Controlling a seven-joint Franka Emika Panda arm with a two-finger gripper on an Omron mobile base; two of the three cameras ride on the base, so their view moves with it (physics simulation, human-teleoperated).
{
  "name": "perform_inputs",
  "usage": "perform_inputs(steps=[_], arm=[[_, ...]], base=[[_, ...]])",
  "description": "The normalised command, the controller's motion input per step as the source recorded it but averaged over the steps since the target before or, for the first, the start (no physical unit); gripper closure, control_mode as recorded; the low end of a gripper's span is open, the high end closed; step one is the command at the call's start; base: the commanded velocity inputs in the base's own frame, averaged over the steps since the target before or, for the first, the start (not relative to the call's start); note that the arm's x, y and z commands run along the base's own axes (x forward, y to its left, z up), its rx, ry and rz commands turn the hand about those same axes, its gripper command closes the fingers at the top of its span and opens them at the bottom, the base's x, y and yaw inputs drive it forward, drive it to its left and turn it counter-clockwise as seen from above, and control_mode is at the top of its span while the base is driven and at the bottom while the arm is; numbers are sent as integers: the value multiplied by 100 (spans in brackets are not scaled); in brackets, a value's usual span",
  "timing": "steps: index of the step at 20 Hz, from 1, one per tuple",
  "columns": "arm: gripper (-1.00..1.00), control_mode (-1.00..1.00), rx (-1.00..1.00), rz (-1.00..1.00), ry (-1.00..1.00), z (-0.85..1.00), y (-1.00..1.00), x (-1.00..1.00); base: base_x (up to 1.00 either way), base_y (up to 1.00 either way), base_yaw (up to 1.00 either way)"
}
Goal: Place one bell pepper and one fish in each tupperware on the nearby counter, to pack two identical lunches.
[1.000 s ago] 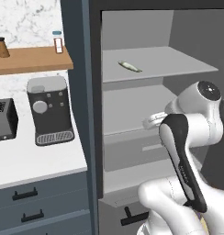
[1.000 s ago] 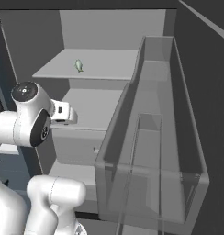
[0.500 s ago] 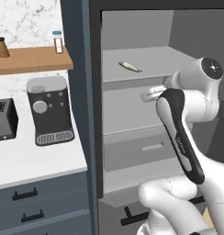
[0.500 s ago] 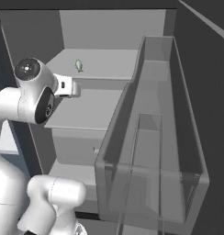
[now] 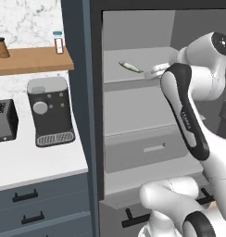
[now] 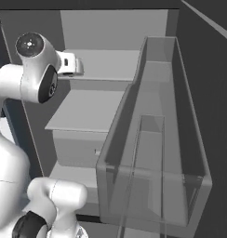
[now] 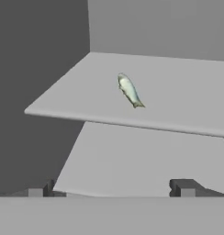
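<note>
**Arm lifts to the top fridge shelf, fish now ahead of the spread fingers**

On the left of the left base view, the white counter (image 5: 22, 173) carries a toaster (image 5: 3, 126) and a coffee machine (image 5: 50, 111), with a brown wall shelf (image 5: 31, 60) above holding 2 small bottles; I see no tupperware on the stretch in view. To the right stands the open fridge, and on its top shelf (image 5: 133, 81) lies 1 fish (image 5: 130, 67), small and silvery-green.

Over the last second the arm has risen: the gripper (image 5: 157, 71), which was level with the middle shelf, now sits at the height of the top shelf, just right of the fish and apart from it. In the hand view the fish (image 7: 130, 91) lies ahead and above the gripper (image 7: 114, 189), whose 2 fingers stand spread wide with nothing between them.

Judging from this, the first pick is lined up but not begun; a forward reach along the shelf comes next. No bell pepper can be made out on these shelves.
</note>
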Motion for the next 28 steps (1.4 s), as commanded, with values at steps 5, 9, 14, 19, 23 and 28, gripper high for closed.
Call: perform_inputs(steps=[5,9,14,19,23,28], arm=[[-100,-100,0,3,6,6,-7,51],[-100,-100,0,7,16,-24,0,94],[-100,-100,0,9,12,-41,0,99],[-100,-100,-2,3,0,-22,4,86],[-100,-100,-4,0,0,-9,6,74],[-100,-100,-9,0,1,-26,29,54]], base=[[0,0,0],[0,0,0],[0,0,0],[0,0,0],[0,0,0],[0,0,0]])
